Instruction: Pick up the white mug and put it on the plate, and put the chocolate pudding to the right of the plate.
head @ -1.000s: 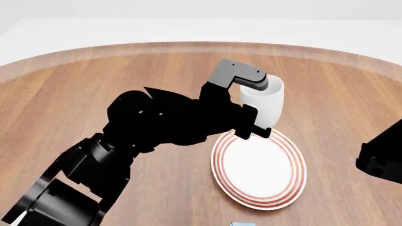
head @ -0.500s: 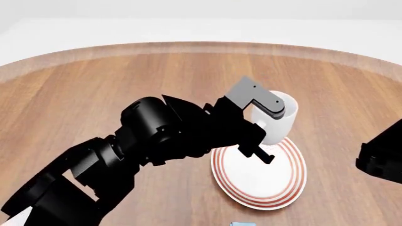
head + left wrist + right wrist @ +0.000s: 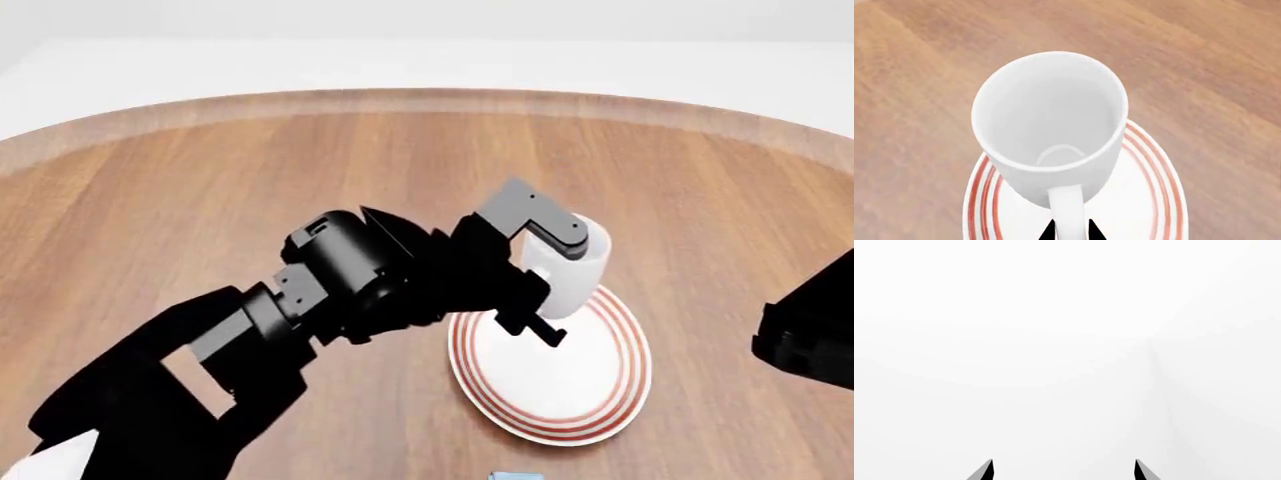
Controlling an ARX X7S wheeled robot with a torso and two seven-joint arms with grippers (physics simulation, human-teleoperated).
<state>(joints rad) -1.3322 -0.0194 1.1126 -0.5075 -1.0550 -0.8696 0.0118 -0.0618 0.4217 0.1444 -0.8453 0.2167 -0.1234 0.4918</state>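
White mug (image 3: 571, 268) lowered over plate (image 3: 587, 400), left pincer (image 3: 1071, 231) clamped.

The left arm (image 3: 360, 280) has swung toward the robot and lowered, carrying the mug (image 3: 567, 265) from beyond the plate's (image 3: 587, 400) far rim to over its far part. The mug now sits lower against the plate than before.

round wooden table (image 3: 200, 190)

white mug (image 3: 571, 268): plain glossy, upright, sitting over the plate's far rim | plate (image 3: 587, 395): round, red-ringed, lying flat | chocolate pudding (image 3: 514, 476): showing only a blue sliver at the head view's bottom edge
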